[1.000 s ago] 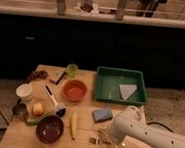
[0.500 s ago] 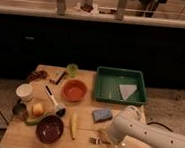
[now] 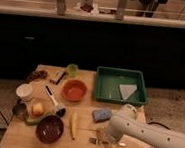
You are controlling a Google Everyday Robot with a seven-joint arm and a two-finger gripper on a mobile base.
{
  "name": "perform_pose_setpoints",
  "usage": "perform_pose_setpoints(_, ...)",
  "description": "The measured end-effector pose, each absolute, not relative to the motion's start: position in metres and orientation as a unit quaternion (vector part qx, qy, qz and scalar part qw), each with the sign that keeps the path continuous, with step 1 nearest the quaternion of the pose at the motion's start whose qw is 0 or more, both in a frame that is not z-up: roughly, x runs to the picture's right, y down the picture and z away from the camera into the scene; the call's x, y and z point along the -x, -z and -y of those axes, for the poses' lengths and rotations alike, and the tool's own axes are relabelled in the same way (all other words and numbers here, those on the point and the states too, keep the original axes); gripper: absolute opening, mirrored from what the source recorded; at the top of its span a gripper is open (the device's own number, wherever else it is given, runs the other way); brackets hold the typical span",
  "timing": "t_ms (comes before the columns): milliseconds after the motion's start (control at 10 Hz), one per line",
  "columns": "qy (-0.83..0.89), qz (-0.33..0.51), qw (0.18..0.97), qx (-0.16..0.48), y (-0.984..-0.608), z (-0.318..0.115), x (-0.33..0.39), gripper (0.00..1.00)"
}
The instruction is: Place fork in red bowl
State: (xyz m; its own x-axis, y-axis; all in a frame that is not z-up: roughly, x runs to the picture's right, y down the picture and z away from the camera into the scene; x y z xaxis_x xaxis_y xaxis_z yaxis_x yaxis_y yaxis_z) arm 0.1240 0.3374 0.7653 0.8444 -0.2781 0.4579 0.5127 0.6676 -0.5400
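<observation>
The red bowl (image 3: 74, 91) stands on the wooden table (image 3: 23, 140), left of the middle. A small silvery fork (image 3: 94, 140) lies near the table's front edge, right of the yellow banana (image 3: 72, 125). My gripper (image 3: 105, 141) hangs at the end of the white arm (image 3: 144, 135) and sits low over the table. It is right over the fork's middle. I cannot see whether it touches the fork.
A green tray (image 3: 103, 85) with a white piece stands at the back right. A blue sponge (image 3: 101, 114) lies just behind the gripper. A black-and-white utensil (image 3: 54, 101), a dark bowl (image 3: 49, 129), a white cup (image 3: 24, 91) and a green cup (image 3: 72, 69) are on the left.
</observation>
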Motion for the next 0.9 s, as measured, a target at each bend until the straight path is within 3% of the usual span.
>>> perform_pose_setpoints(600,0.220,0.169,0.898,0.342,-0.7592,-0.3323,-0.1258,0.06)
perform_pose_setpoints(900,0.218,0.169,0.898,0.344,-0.7595,-0.3355,-0.1277,0.00)
